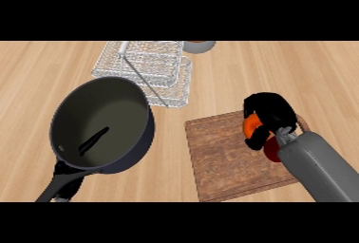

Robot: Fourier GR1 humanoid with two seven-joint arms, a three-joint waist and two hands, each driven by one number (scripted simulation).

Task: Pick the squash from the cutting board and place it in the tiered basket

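The squash (250, 126), orange and next to a red can by the wrist, is over the right half of the wooden cutting board (224, 156). My right hand (270, 111) comes in from the lower right and curls its black fingers over the squash, hiding most of it. I cannot tell whether the squash rests on the board or is lifted off it. The tiered basket (144, 66), made of pale wire mesh, stands at the back, up and to the left of the board. My left hand shows partly at the lower left.
A large dark saucepan (105, 123) sits left of the board, its black handle (63, 182) pointing to the lower left. A grey round object (200, 46) is partly visible behind the basket. Bare wooden counter (308, 71) lies at the right rear.
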